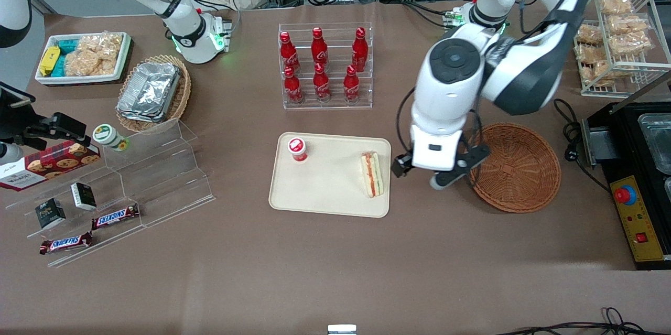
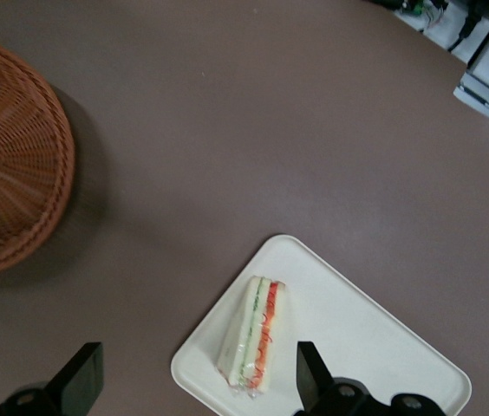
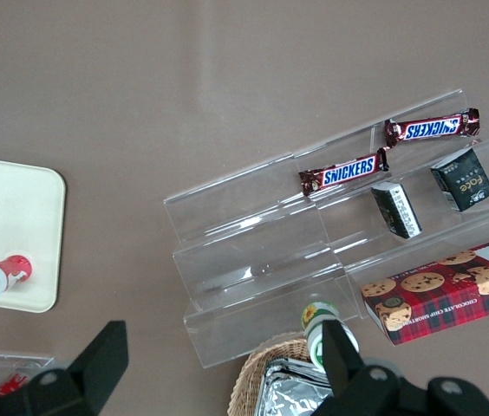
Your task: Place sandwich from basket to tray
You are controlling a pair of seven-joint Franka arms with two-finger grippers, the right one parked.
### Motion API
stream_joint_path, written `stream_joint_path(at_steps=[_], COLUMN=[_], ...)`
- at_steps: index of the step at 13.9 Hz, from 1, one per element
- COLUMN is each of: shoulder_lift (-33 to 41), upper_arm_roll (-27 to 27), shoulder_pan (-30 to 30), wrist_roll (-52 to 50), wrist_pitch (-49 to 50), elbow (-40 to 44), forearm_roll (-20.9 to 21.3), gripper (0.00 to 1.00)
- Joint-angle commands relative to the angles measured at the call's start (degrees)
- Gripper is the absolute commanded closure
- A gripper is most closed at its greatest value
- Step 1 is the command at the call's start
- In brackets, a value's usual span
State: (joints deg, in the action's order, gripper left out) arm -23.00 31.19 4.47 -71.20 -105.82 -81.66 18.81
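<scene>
The sandwich [image 1: 371, 173], a pale bread wedge with orange-red and green layers, lies flat on the beige tray [image 1: 330, 188], near the tray edge that faces the basket. The round brown wicker basket [image 1: 516, 167] stands beside the tray toward the working arm's end, and only bare weave shows in it. My gripper [image 1: 414, 167] hangs open above the table between tray and basket, holding nothing. In the left wrist view its black fingers [image 2: 314, 377] are spread wide, with the sandwich [image 2: 256, 334] on the tray [image 2: 374, 347] below them and the basket [image 2: 10, 173] off to one side.
A small red-capped bottle [image 1: 298, 149] lies on the tray. A rack of red cola bottles [image 1: 325, 65] stands farther from the camera than the tray. A black appliance with a red button [image 1: 634, 188] sits beside the basket. Clear acrylic steps with snacks [image 1: 131, 177] stand toward the parked arm's end.
</scene>
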Motion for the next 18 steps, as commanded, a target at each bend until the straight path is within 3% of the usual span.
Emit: stream_joint_path(at_steps=[1,4,7,10,13,18], shoulder_lift=[3.57,6.37,10.06,13.84,18.59,27.81], upper_arm_roll=[0.62,1.08,-8.74,-24.02,-28.89,-31.71], shoulder_pan=[-5.32,-10.27,-8.87,-1.59,-0.95,-0.43], wrist_roll=[6.31,17.9,31.6,45.41,57.03,60.92], wrist_pitch=[2.18,5.16,8.16,12.38,13.53,10.56], elbow=[-2.98,-2.89,-2.98,-3.24,-6.75,-16.66], forearm_roll=[-3.5,-7.19,-12.72,-17.56,-18.02,-17.93], gripper=[0.0,0.0,0.0,0.0,0.0,0.0])
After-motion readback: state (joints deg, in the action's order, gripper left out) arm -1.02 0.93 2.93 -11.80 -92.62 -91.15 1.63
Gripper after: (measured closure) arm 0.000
